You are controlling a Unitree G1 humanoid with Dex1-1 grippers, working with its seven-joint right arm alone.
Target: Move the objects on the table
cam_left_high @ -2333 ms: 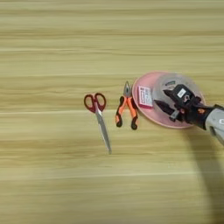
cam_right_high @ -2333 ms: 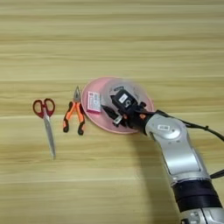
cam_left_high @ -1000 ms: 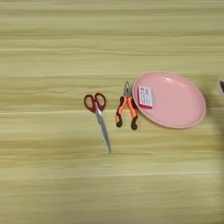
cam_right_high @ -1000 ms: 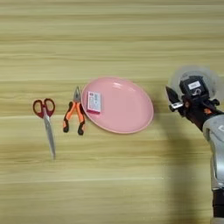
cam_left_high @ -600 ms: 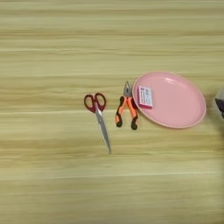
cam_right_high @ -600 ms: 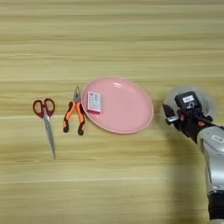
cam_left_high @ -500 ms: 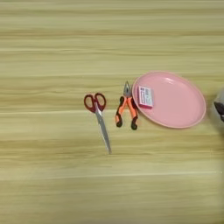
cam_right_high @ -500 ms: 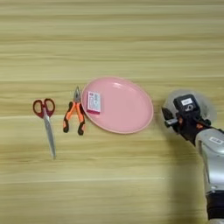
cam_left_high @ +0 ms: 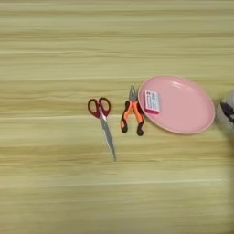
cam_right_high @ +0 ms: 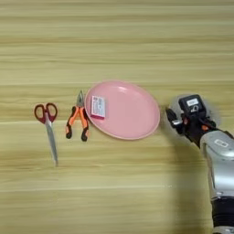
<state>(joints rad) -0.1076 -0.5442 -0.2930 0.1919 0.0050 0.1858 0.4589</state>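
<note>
One clear round object [cam_right_high: 194, 119] under pincer [cam_right_high: 182, 122], beside plate [cam_right_high: 128, 114].

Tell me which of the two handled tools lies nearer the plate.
The pliers, orange-and-black handles, just left of the plate; the red scissors lie farther left.

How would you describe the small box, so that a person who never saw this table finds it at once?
Start at the round pink plate near the middle of the wooden table. On the plate's left part, near its rim, lies the small flat pink-and-white box. Unlike the pliers and scissors further left, it is rectangular and rests on the plate.
</note>
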